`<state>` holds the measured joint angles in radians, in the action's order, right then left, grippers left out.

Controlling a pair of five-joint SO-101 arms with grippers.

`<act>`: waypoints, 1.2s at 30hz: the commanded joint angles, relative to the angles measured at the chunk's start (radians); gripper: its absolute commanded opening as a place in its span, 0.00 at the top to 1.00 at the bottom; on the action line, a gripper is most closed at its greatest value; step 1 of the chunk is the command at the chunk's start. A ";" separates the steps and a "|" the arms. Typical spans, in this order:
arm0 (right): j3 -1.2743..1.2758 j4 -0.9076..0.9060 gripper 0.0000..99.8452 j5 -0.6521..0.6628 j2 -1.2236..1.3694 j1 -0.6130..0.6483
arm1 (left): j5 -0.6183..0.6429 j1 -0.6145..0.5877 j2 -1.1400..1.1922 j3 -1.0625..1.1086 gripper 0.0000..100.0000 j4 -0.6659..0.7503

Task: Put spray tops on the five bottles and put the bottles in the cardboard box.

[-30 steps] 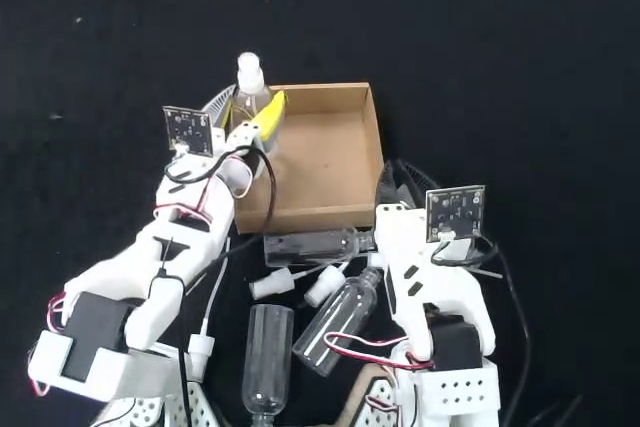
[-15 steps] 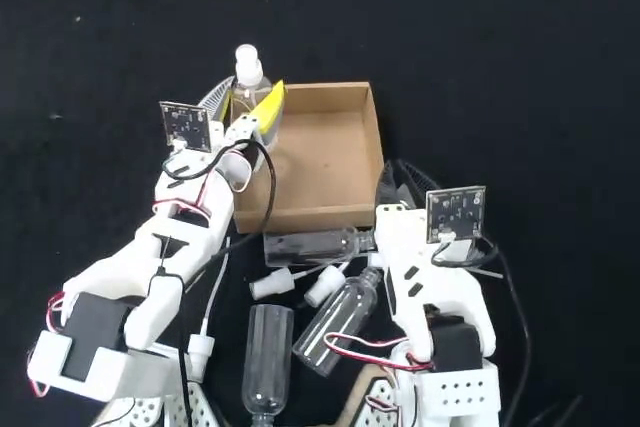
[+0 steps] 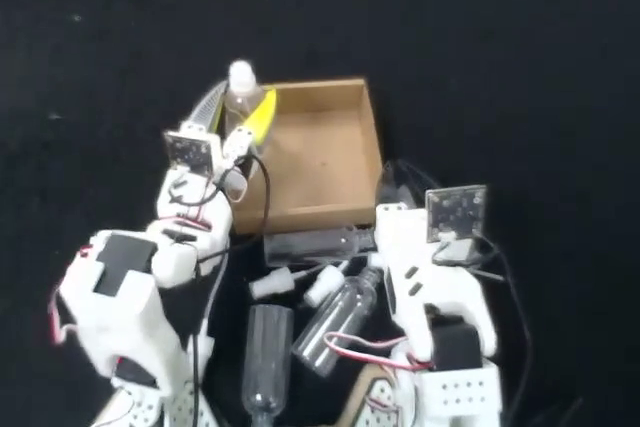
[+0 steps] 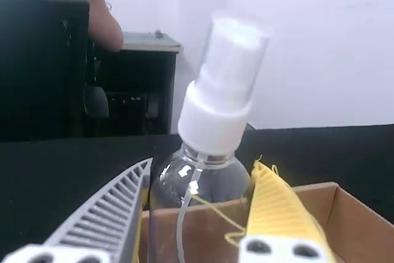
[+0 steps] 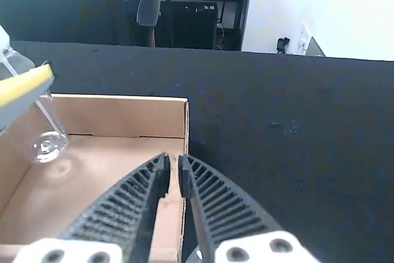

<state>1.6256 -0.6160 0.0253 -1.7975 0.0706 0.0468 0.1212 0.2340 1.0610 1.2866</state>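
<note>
Capped bottle (image 4: 203, 180) btm hidden behind cardboard box (image 4: 348, 210) wall & left claw (image 4: 203, 165).

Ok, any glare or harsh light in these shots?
Left wrist view: bright white wall behind the bottle, small glints on its shoulder. Right wrist view: bright wall behind, box evenly lit. High view: faint glints on the lying bottles.

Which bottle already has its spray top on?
The bottle held upright in the left jaws at the box's far-left corner; its white top is on. The three lying bottles before the box have none.
</note>
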 commanded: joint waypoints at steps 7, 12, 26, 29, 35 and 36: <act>-0.004 0.032 0.98 -0.006 -0.096 -0.012 | 0.011 -0.015 0.012 -0.044 0.97 0.028; -0.004 0.032 0.98 -0.006 -0.096 -0.012 | 0.011 -0.015 0.012 -0.044 0.97 0.028; -0.004 0.032 0.98 -0.005 -0.096 -0.012 | 0.011 -0.028 0.087 -0.067 0.97 0.002; -0.004 0.032 0.98 -0.005 -0.096 -0.012 | 0.011 -0.030 0.101 -0.090 0.97 0.002; -0.004 0.032 0.98 -0.002 -0.096 -0.014 | 0.011 -0.038 0.124 -0.168 0.97 0.000; -0.004 0.032 0.98 0.012 -0.096 -0.014 | 0.011 -0.038 0.130 -0.168 0.97 0.000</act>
<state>1.6256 -0.6160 0.0269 -1.7975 0.0706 0.0468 0.1043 0.3629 0.9505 1.2727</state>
